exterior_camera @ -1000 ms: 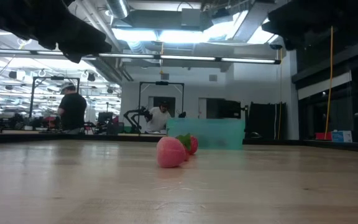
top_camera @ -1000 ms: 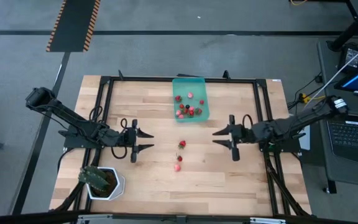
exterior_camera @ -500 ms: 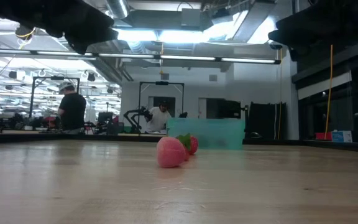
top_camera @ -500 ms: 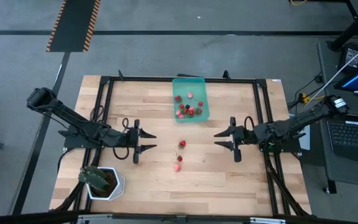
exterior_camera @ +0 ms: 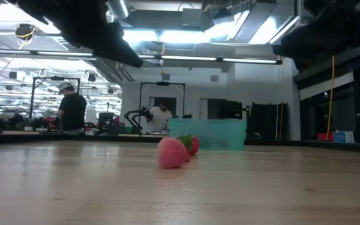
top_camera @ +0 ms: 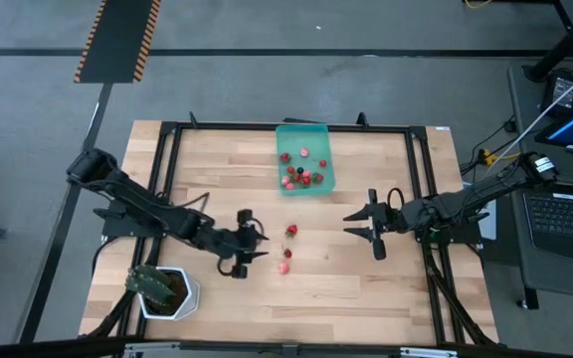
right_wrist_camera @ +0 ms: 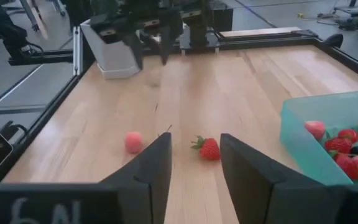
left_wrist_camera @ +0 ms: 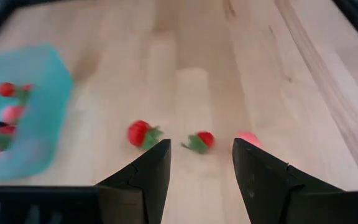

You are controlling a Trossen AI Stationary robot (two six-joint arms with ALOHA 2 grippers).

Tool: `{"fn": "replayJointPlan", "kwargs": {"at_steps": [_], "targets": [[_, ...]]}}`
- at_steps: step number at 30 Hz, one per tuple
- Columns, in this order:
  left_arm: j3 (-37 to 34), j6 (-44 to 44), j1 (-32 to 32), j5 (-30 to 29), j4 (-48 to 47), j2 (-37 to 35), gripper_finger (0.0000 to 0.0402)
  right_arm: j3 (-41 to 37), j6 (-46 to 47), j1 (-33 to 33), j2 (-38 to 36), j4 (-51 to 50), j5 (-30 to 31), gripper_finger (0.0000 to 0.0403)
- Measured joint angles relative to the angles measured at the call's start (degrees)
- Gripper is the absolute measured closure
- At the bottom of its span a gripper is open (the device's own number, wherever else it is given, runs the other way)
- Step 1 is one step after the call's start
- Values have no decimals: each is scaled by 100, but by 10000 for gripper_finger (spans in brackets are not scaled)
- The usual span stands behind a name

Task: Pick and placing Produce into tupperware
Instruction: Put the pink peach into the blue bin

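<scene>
Three small fruits lie on the wooden table: a red one with a green top [top_camera: 291,231], a red one [top_camera: 288,253] and a pink one [top_camera: 284,268]. The low view shows the pink one [exterior_camera: 170,153] in front. The teal tupperware [top_camera: 304,159] stands toward the far edge with several red fruits and a dark berry inside. My left gripper [top_camera: 259,248] is open, just left of the loose fruits; its wrist view shows them ahead of the gripper [left_wrist_camera: 199,155]. My right gripper [top_camera: 348,225] hovers open to their right, facing the strawberry [right_wrist_camera: 209,148].
A white pot with a green plant [top_camera: 165,289] stands at the near left corner, close to my left arm, on its near side. A black metal frame [top_camera: 267,128] runs around the tabletop. People and equipment show in the room beyond the table in the low view.
My left gripper has moved toward the table's right, closing in on the loose fruits, and a little toward the near edge; it stays open. The fruits and the tupperware have not moved.
</scene>
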Motion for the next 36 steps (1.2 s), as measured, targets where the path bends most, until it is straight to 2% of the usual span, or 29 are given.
{"fn": "replayJointPlan", "kwargs": {"at_steps": [6, 12, 20, 28, 36], "targets": [[715, 24, 120, 664, -755, 676, 237, 0, 13, -2, 0, -125, 0, 265], [1159, 34, 276, 1152, -823, 1269, 237, 0, 64, -2, 0, -160, 0, 265], [1996, -408, 330, 1138, -1568, 1905, 237, 0, 520, -2, 69, -496, -4, 265], [2284, -455, 256, 1426, -1661, 2340, 237, 2, 616, -2, 311, -540, -4, 265], [2282, -601, 232, 1642, -1670, 2467, 237, 2, 623, -2, 361, -483, -4, 265]]}}
